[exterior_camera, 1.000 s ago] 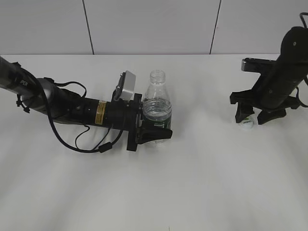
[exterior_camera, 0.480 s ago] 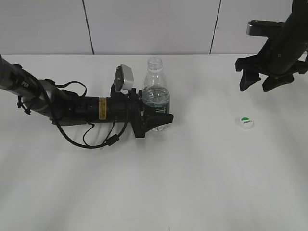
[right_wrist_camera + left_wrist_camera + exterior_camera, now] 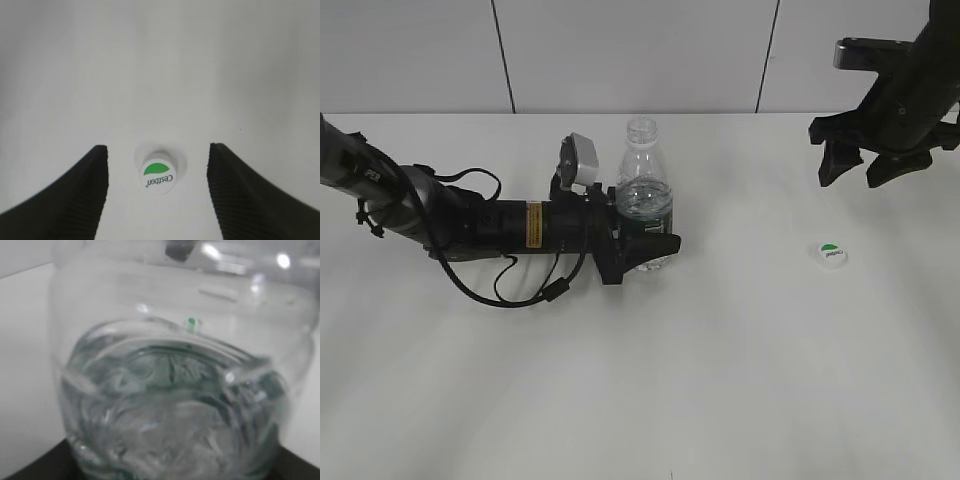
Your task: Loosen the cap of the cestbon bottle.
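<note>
Our left gripper [image 3: 655,250] clamps the cestbon bottle [image 3: 645,205]; the cap [image 3: 831,254] lies on the table [image 3: 740,380] beneath our open right gripper [image 3: 865,170]; next, retreat.

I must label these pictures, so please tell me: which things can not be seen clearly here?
- Left pincer: left wrist view shows no fingers; the bottle fills it, blurred.
- Bottle label: exterior view, partly behind the pincer, text too small.
- Cap: its underside faces the table.
- Right arm: cut off by the exterior view's edge.
</note>
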`<control>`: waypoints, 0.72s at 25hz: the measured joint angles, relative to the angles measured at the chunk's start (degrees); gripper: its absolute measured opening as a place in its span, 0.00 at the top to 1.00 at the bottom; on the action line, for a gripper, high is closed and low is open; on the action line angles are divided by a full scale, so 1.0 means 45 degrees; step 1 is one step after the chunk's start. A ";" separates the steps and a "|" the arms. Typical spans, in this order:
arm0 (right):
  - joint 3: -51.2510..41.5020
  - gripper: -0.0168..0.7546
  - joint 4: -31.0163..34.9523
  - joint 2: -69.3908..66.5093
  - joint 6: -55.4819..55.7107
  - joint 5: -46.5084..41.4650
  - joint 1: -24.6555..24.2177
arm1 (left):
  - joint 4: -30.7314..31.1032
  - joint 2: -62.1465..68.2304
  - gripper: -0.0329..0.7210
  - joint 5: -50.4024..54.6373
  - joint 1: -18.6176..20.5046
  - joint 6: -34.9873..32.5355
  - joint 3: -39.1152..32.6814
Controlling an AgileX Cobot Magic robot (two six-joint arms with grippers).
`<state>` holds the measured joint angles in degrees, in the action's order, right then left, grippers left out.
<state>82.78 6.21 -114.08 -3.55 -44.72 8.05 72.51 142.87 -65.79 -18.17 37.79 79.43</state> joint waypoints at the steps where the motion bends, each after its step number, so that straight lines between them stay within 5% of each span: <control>1: 0.0000 0.37 0.0000 0.0000 0.0000 0.0000 0.0000 | -0.0030 0.0000 0.41 0.0000 0.0000 0.0182 0.0000; 8: 0.0000 0.37 0.0000 0.0000 0.0012 0.0000 0.0000 | -0.0023 0.0012 0.28 0.0154 0.0000 0.0959 0.0000; 18: 0.0000 0.37 -0.0002 0.0000 0.0012 -0.0014 0.0000 | 0.0113 -0.0331 0.26 0.0111 0.0000 0.1212 -0.0026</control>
<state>82.78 6.20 -114.08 -3.50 -44.78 8.05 73.01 141.39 -65.29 -18.17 43.25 79.31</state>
